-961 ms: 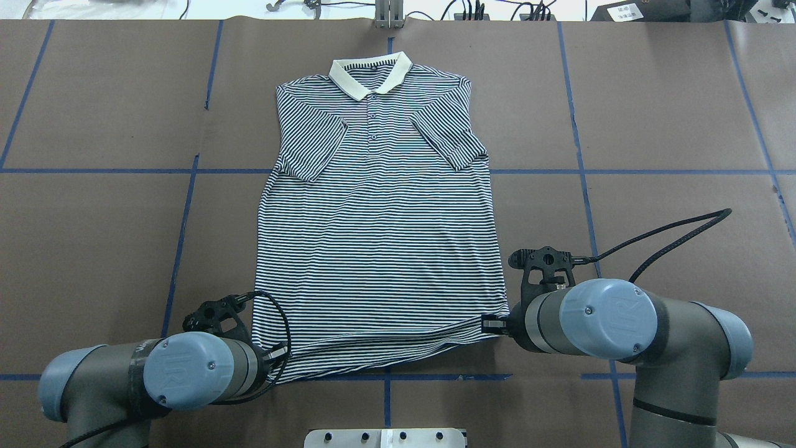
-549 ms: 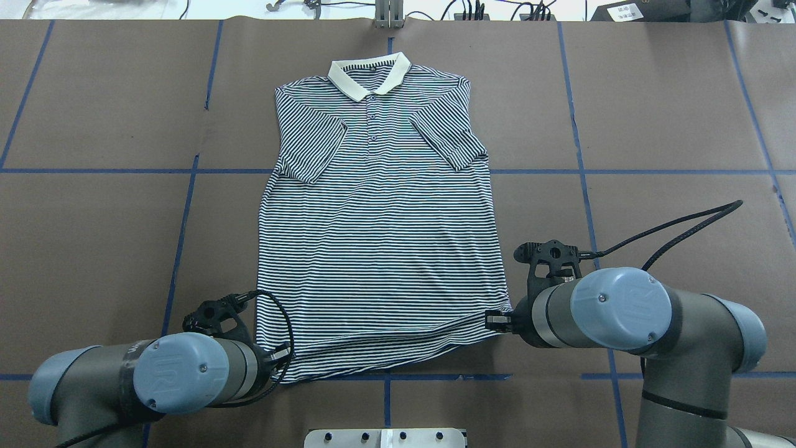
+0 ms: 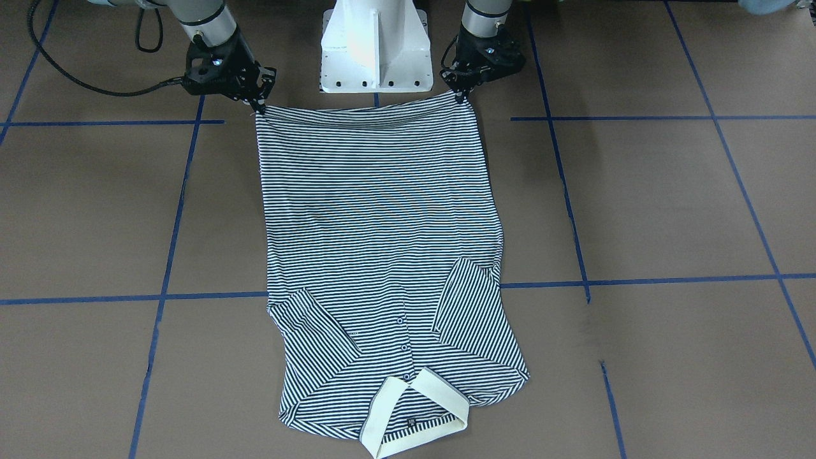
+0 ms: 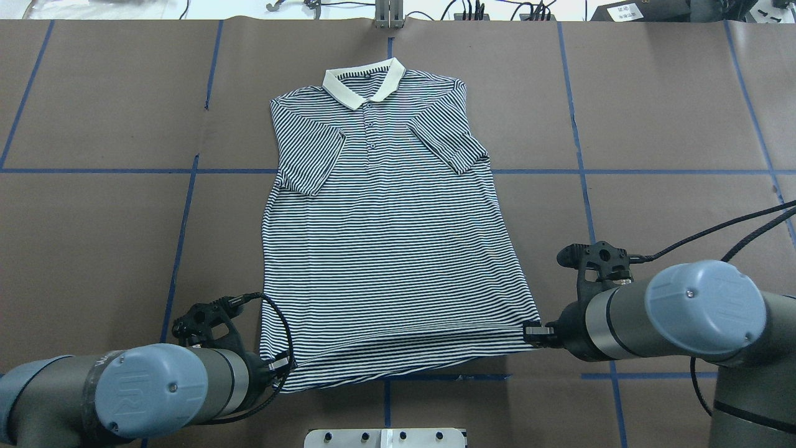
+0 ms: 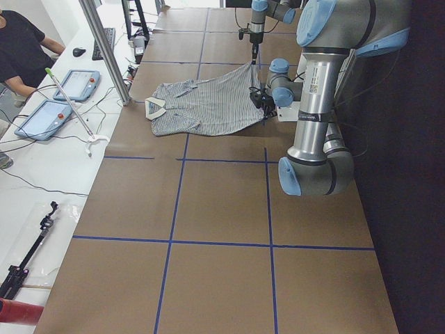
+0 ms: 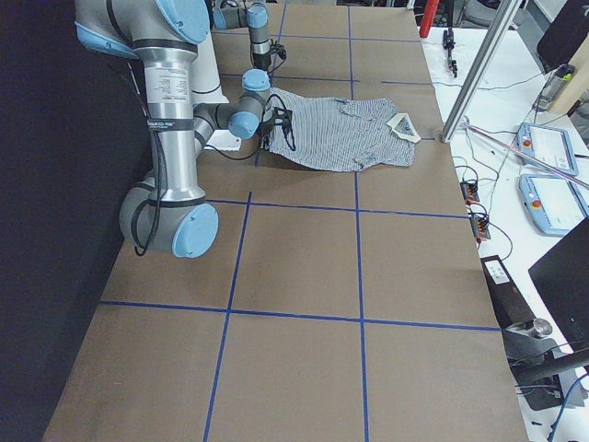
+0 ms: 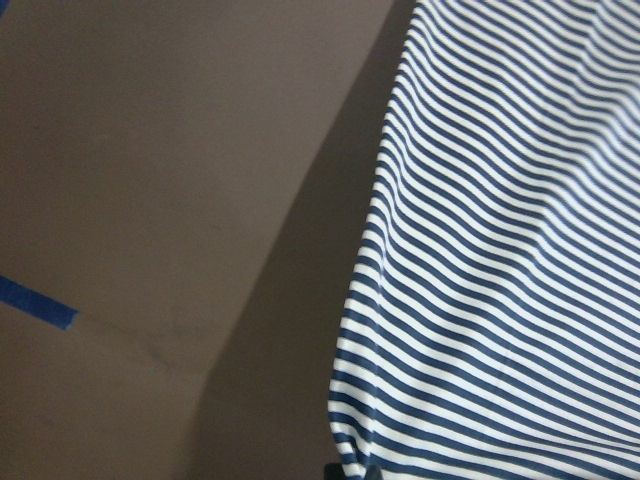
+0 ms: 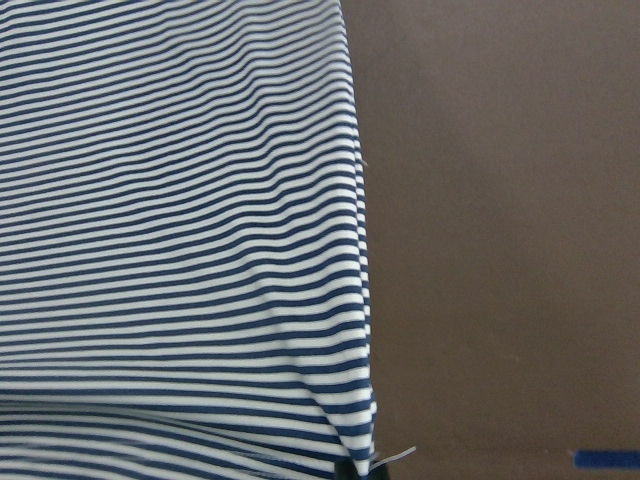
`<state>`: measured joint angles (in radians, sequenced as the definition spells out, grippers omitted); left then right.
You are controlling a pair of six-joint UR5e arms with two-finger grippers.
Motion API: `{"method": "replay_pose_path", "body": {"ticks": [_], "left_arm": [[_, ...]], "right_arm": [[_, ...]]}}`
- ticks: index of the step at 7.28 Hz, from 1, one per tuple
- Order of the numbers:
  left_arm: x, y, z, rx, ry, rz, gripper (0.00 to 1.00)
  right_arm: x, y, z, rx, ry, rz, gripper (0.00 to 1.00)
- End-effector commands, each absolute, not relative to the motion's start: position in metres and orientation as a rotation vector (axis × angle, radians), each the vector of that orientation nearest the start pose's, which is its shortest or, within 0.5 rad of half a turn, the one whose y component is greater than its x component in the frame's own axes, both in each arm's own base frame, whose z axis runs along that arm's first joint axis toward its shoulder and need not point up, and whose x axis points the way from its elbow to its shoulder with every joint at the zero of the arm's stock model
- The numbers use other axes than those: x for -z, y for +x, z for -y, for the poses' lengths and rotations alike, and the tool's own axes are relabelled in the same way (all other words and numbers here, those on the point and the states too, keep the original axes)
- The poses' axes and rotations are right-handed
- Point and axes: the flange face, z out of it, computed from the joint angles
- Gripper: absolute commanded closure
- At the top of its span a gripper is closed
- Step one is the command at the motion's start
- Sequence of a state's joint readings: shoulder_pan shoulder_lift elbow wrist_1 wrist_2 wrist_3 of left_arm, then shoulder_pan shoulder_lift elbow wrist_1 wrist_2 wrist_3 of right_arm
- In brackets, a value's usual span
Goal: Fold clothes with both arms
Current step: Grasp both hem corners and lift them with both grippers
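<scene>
The striped polo shirt (image 4: 385, 236) lies face up on the brown table, its cream collar (image 4: 364, 84) at the far side and both sleeves folded inward. My left gripper (image 4: 283, 367) is shut on the hem's left corner. At the other corner my right gripper (image 4: 533, 333) is shut on the hem. The hem hangs stretched between them, raised a little off the table. In the front-facing view the left gripper (image 3: 460, 94) and right gripper (image 3: 260, 105) pinch the same corners. Both wrist views show only striped cloth (image 7: 500, 250) (image 8: 180, 200) and table.
The white pedestal base (image 3: 376, 44) stands just behind the hem. Blue tape lines (image 4: 180, 236) cross the table. A metal post (image 5: 104, 49) and a side bench with tablets (image 5: 42, 118) sit beyond the collar end, where a person (image 5: 21, 49) is seated.
My right gripper has moved outward to the right with its hem corner, and the left gripper has lifted its corner. The hem is now stretched wider, and the collar shifted slightly.
</scene>
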<state>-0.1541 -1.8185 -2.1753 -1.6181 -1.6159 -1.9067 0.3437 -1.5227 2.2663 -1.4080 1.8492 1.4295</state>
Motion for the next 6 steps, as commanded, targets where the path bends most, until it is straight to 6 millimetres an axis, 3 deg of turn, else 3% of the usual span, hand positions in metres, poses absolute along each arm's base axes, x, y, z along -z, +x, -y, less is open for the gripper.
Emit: {"method": "replay_pose_path", "body": {"ticks": [1, 2, 3, 4, 5, 6], "left_arm": [[-0.221, 0.443, 0.185, 0.394, -0.151, -0.990, 1.00], [-0.212, 0.430, 0.166, 0.337, -0.161, -0.949, 1.00], [-0.203, 0.414, 0.162, 0.298, -0.170, -0.959, 1.00], [-0.204, 0.415, 0.162, 0.295, -0.173, -0.956, 1.00], [-0.207, 0.420, 0.163, 0.287, -0.166, -0.946, 1.00], [-0.207, 0.421, 0.172, 0.242, -0.120, -0.950, 1.00]], "right_arm": [[-0.278, -0.363, 0.213, 0.026, -0.131, 1.001, 1.00], [-0.271, -0.358, 0.198, 0.045, -0.163, 1.014, 1.00], [-0.271, -0.357, 0.190, 0.038, -0.185, 1.010, 1.00], [-0.269, -0.358, 0.191, 0.040, -0.182, 1.016, 1.00], [-0.272, -0.356, 0.203, 0.024, -0.157, 1.014, 1.00], [-0.272, -0.358, 0.233, -0.004, -0.098, 1.019, 1.00]]}}
